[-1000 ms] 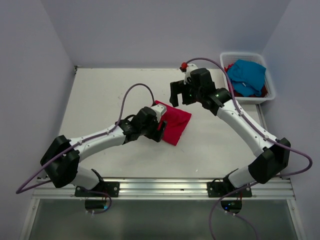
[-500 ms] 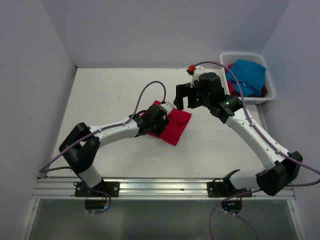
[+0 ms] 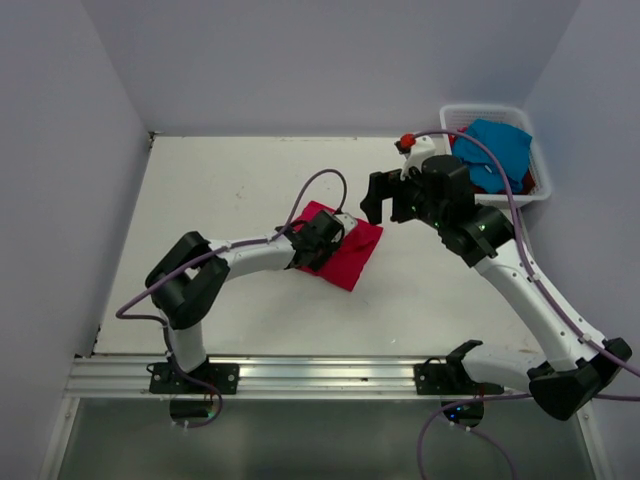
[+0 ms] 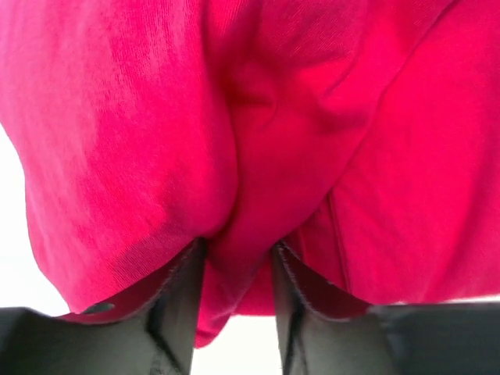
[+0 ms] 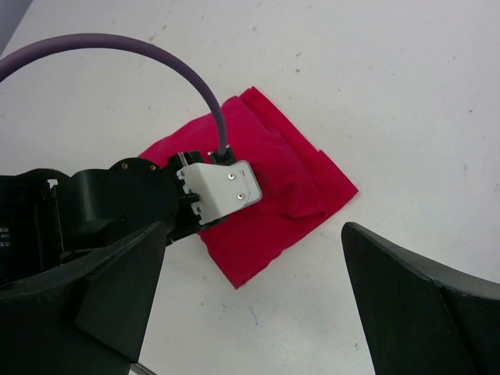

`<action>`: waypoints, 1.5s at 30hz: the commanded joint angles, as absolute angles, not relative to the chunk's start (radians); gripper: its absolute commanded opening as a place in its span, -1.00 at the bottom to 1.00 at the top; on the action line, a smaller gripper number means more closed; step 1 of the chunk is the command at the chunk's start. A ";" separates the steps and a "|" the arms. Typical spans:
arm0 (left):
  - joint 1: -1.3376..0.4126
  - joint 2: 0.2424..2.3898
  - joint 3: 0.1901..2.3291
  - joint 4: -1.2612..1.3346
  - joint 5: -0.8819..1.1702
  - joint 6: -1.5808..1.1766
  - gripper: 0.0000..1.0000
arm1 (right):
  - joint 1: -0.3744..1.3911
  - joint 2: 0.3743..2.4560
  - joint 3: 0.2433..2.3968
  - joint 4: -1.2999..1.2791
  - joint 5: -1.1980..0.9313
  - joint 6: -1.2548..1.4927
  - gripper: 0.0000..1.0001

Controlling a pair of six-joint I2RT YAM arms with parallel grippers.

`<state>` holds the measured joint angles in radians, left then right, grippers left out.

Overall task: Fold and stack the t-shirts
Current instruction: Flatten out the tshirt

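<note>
With the left jaws narrowed from wide to a pinch on a raised fold of the crimson t-shirt [image 3: 358, 255], lying at the middle of the tabletop [image 3: 220, 180], and the right jaws, fully spread and empty, withdrawn rightward toward the basket [image 3: 484, 106], this shirt was still to be opened out and folded.

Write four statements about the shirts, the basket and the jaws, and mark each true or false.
1. A red t-shirt lies on the table. True.
2. The left jaws have a fold of that red t-shirt between them. True.
3. The right jaws hold the turquoise shirt. False: they stand open and empty above the table, and the turquoise t-shirt lies in the basket.
4. The basket stands at the table's far left corner. False: it stands at the far right.
</note>
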<state>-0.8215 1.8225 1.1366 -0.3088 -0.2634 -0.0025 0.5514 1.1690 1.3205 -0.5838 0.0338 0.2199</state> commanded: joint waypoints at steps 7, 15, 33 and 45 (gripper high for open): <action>-0.830 1.864 1.203 -0.285 -0.377 0.011 -1.00 | 0.554 1.134 1.295 -0.621 0.061 0.227 0.97; -0.831 1.695 1.333 -0.362 -0.482 -0.032 -1.00 | 0.555 1.124 1.281 -0.626 0.069 0.224 0.97; -0.696 1.625 1.773 -0.488 -0.712 0.017 -1.00 | 0.554 1.203 1.184 -0.546 0.074 0.244 0.97; -0.701 1.559 1.764 -0.578 -0.673 -0.041 -1.00 | 0.574 1.446 1.017 -0.155 -0.343 0.387 0.97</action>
<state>-0.6987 1.6165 1.7386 -0.5797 -0.6628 -0.0257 0.5640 1.4075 1.0420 -0.3233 -0.2119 0.3363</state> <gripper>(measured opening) 0.012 0.986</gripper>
